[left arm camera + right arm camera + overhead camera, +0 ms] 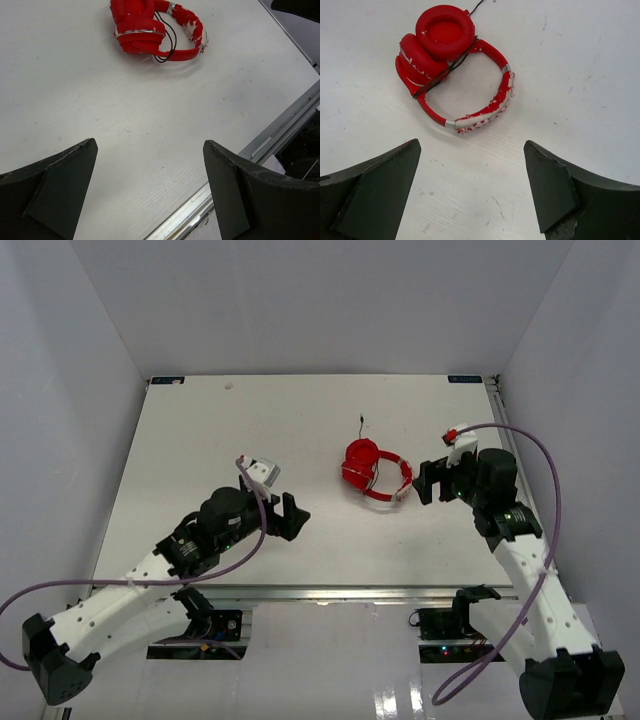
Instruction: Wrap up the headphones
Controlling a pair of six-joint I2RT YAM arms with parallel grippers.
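Headphones (375, 472) lie on the tabletop (200, 440), right of the middle, cups stacked, with the cord (442, 75) looped round them. My left fingers (60, 185) and right fingers (375, 190) are spread wide, holding nothing. The right ones are near the headband (490, 107), not touching.

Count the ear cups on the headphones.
2. The upper cup lies pad up in the right wrist view; the lower cup is tucked under it, partly covered. Both join the headband.
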